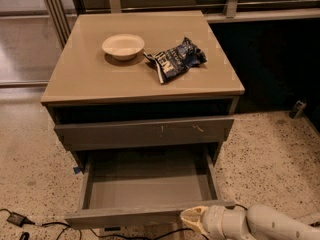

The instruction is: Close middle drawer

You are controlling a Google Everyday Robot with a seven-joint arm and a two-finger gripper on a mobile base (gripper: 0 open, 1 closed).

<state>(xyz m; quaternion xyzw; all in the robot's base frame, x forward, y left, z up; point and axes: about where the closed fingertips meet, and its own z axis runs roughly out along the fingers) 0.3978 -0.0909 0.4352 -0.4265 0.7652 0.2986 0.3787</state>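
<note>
The middle drawer of the grey-brown cabinet is pulled far out, showing its bare grey interior. Its plain front runs along the bottom of the camera view. My gripper comes in from the lower right on a white arm and sits at the right part of the drawer front, at or touching its edge. Above the open drawer is a shut front with pale scratch marks.
On the cabinet top stand a white bowl and a dark blue chip bag. A black cable and plug lie on the speckled floor at lower left. A railing and dark panel stand behind the cabinet.
</note>
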